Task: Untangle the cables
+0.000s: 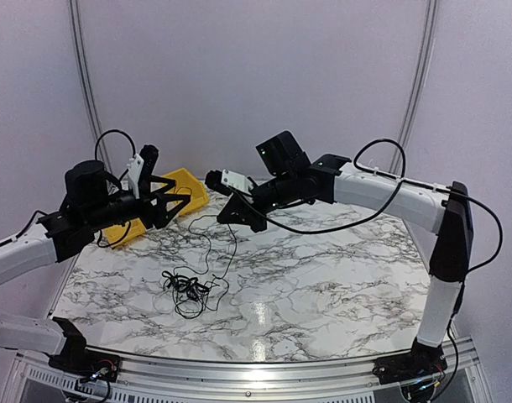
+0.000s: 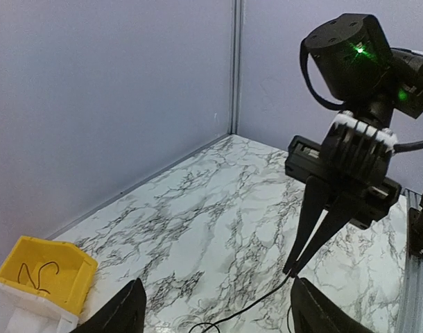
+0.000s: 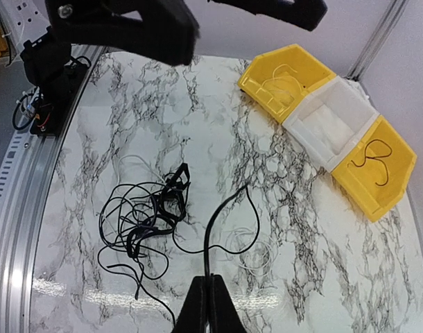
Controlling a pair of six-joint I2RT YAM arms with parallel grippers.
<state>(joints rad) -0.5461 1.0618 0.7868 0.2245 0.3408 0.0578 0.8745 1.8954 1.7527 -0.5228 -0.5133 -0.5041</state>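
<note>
Cables [image 1: 185, 288]: one loose tangle of very thin black wire lies on the marble table [image 1: 340, 277], toward its near left corner and well apart from the bins.

Handling, as judged: the wire is very light and bendy, with enough stiffness to keep a shape. If pulled hard, the loops are expected to drag along and tighten, and the small end pieces may snag. A hold is best taken on a free run or beside an end piece, away from the knotted middle.

One lifted strand [image 3: 207, 239] is clamped between the closed fingers of the right gripper [image 3: 209, 300] and runs down to the tangle. The left gripper [image 2: 218, 295] is held above the table, fingers wide apart, with nothing between them.

Count:
- One tangle; the number of wires in it cannot be told.
- One strand raised.
- Three bins at the far left corner: a first yellow bin [image 3: 354, 194], a white bin [image 3: 315, 133] and a second yellow bin [image 3: 265, 91].
- One binned black wire [image 3: 374, 158] in the first yellow bin.
- One pale wire [image 3: 284, 78] in the second yellow bin.
- Two grippers.
</note>
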